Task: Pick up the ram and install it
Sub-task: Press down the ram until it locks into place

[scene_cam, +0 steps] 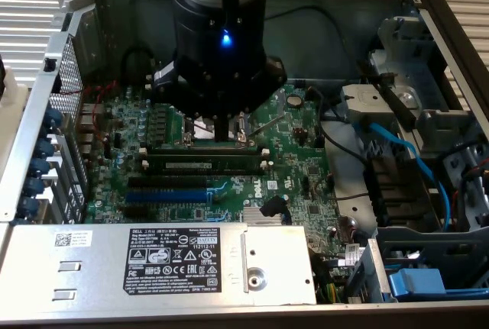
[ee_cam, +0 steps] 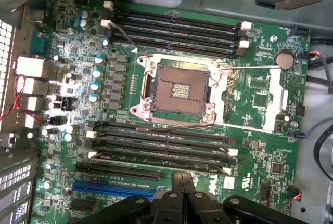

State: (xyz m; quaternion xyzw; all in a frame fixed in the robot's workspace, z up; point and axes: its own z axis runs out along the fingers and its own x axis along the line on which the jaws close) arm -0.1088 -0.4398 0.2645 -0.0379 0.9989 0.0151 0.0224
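PSU cover (scene_cam: 153,260) w/ black label sits nearest in exterior view, its metal edge running along the mobo (scene_cam: 298,169) front edge. Just behind it: blue expansion slot (scene_cam: 168,191), then the near bank of memory slots (scene_cam: 202,162) w/ white end clips. The ram (scene_cam: 202,164) lies lengthwise in one of these slots, dark-green stick w/ whitish label, level w/ clips at both ends; in wrist view it's the stick (ee_cam: 161,159) in the outer slot of that bank, beside the black slot next to the blue one (ee_cam: 112,187). Can't tell if fully seated.

Gripper (scene_cam: 221,134) hangs right over the board just behind the ram, fingers (ee_cam: 182,190) pressed together, nothing pinched betw them. Fingertips near ram's top edge; contact can't be told.

CPU socket (ee_cam: 179,91) open, bare, past the near slots. Second slot bank (ee_cam: 174,29) beyond it, close to chassis back wall (scene_cam: 321,24). Little room sideways: rear I/O bracket (scene_cam: 57,115) on exterior view's left, drive cage + blue cables (scene_cam: 397,146) on its right.
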